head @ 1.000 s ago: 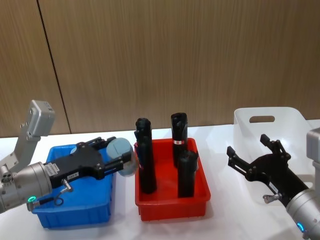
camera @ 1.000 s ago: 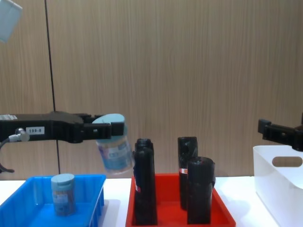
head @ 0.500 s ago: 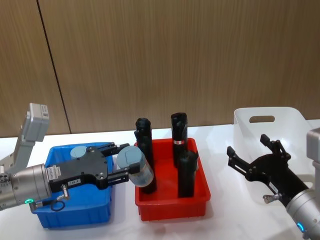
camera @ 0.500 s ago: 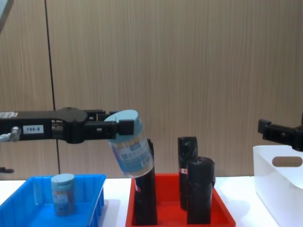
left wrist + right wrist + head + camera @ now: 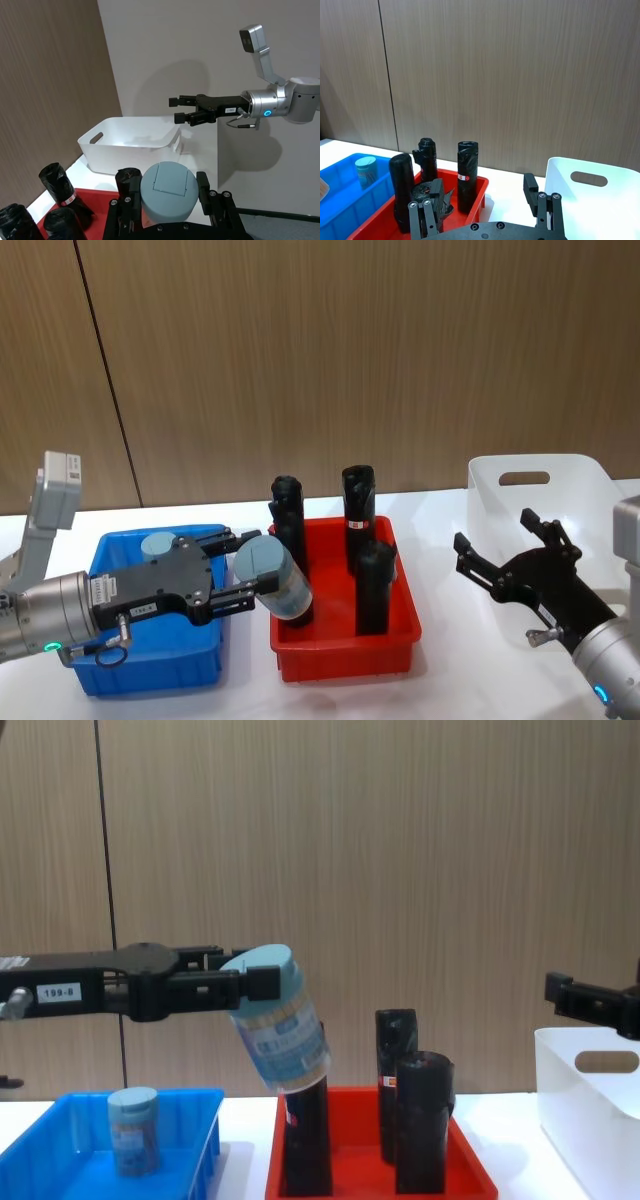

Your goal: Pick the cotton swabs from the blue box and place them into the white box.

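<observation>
1. The left gripper (image 5: 258, 565) is clamping a cotton swab tub (image 5: 283, 1035) up near its lid end. The tub is hanging in the air, tilted, lid toward the gripper and bottom pointing down toward the red tray (image 5: 345, 650).
2. It's sitting right over the left edge of that tray, and in the chest view it's overlapping the top of the nearest of the black rolls (image 5: 305, 1140). I can't tell if they're touching.
3. A second tub (image 5: 133, 1130) is standing upright in the blue box (image 5: 150, 665), waiting its turn.
4. The right gripper (image 5: 493, 530) is spread wide and holding nothing, hovering by the white box (image 5: 585, 1120), way over on the far side.
5. Biggest worry, I reckon: the fingers are only pinching the top end, so the heavy end is dangling. Any jerk and it's probably swinging or sliding out.
6. The path to the white box is going straight over the rolls. If the arm isn't lifting first, the tub's low end is likely clipping one, knocking it over or twisting the tub loose into the red tray.
7. If a handover is coming, the tilt is making a clean catch harder.
</observation>
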Available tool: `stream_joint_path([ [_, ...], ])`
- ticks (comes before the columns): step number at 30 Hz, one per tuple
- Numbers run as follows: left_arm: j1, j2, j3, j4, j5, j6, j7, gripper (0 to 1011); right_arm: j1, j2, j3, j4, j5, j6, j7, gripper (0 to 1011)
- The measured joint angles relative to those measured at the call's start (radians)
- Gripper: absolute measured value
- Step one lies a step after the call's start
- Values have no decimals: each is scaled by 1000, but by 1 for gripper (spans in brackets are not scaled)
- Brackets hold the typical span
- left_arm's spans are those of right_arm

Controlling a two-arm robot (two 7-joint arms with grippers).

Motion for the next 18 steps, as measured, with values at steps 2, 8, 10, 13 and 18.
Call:
stream_joint_path([
  [2,0,0,0,1,-3,-2,-3,673,0,0,0,0,0,0,0,1002],
  [8,-1,1,1,6,-12,-8,-10,673,0,0,1,0,0,0,4,1002],
  [10,-1,1,2,7,-14,-10,-12,673,0,2,1,-1,-1,0,10,1002],
  [13,-1,1,2,8,-17,-12,-15,673,1,5,2,-2,-2,0,23,1002],
  [18,-1,2,2,10,-19,-13,-17,673,6,18,7,-8,-5,5,68,1002],
])
